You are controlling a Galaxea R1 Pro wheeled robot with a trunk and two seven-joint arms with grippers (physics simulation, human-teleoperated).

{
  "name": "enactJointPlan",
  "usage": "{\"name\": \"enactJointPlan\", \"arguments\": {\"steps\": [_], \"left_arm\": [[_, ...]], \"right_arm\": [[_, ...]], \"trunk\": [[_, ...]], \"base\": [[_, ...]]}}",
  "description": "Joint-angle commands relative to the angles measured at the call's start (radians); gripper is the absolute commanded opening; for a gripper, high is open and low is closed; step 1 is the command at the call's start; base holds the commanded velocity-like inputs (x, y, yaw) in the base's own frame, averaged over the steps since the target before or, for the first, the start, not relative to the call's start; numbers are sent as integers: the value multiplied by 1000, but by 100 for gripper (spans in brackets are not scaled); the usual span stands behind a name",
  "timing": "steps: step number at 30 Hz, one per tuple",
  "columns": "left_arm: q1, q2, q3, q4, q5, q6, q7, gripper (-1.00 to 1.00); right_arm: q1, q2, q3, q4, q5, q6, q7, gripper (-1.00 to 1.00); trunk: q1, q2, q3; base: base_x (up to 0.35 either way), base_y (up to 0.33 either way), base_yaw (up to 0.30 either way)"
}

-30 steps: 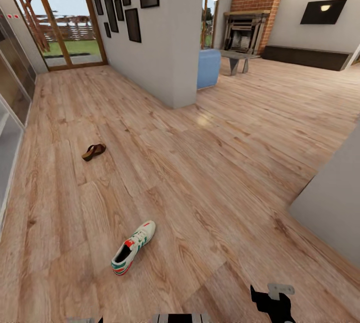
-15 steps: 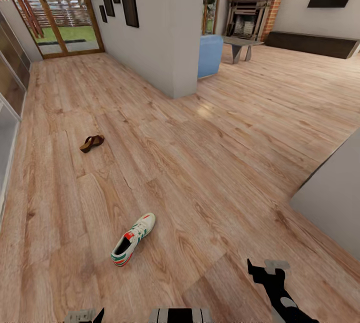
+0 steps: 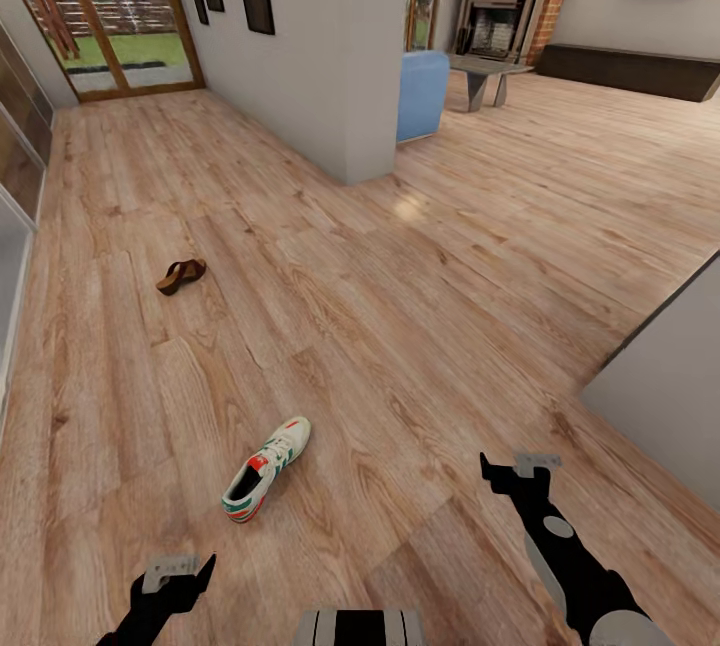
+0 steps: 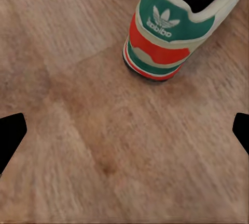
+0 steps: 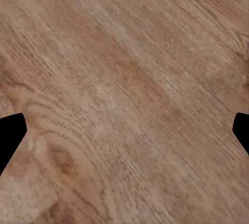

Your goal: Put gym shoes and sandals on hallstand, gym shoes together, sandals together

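In the head view, one gym shoe (image 3: pixel 265 468) lies on the corridor floor (image 3: pixel 400 326), toe pointing away, just ahead of the left gripper (image 3: pixel 180 571) and well apart from the right gripper (image 3: pixel 515 471). One brown sandal (image 3: pixel 181 275) rests farther down the planks, nearer the glass door. A grey wall corner (image 3: pixel 350 56) stands beyond. In the left wrist view, the shoe's red and green heel (image 4: pixel 163 42) sits on the wood, untouched, with the fingertips (image 4: pixel 10 135) spread wide. In the right wrist view, the fingertips (image 5: pixel 10 135) are likewise wide apart over bare planks (image 5: pixel 124 99).
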State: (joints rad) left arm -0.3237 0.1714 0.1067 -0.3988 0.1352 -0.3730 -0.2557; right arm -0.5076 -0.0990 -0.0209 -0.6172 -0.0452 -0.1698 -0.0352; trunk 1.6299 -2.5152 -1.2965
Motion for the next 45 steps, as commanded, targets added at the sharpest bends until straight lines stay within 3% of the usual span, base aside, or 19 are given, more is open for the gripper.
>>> {"name": "enactJointPlan", "arguments": {"steps": [1, 7, 17, 28, 45], "left_arm": [[5, -1, 3, 3, 16, -6, -10, 100], [18, -4, 0, 8, 41, -39, -8, 100], [11, 1, -4, 9, 39, -40, -14, 100], [-39, 9, -5, 14, -18, -23, -22, 100], [-135, -5, -5, 14, -113, 67, -31, 100]], "right_arm": [[-1, 1, 1, -1, -5, -3, -2, 100], [-1, 15, 2, 18, -5, -37, -2, 100], [-2, 19, 1, -5, -4, -55, -2, 100], [-2, 19, 4, -11, -4, -54, -1, 100], [-2, 18, 7, -54, -4, -26, 0, 100]], "trunk": [[0, 0, -1], [0, 0, -1], [0, 0, -1], [0, 0, -1], [0, 0, -1]], "base": [[0, 0, 0], [0, 0, 0], [0, 0, 0], [0, 0, 0], [0, 0, 0]]}}
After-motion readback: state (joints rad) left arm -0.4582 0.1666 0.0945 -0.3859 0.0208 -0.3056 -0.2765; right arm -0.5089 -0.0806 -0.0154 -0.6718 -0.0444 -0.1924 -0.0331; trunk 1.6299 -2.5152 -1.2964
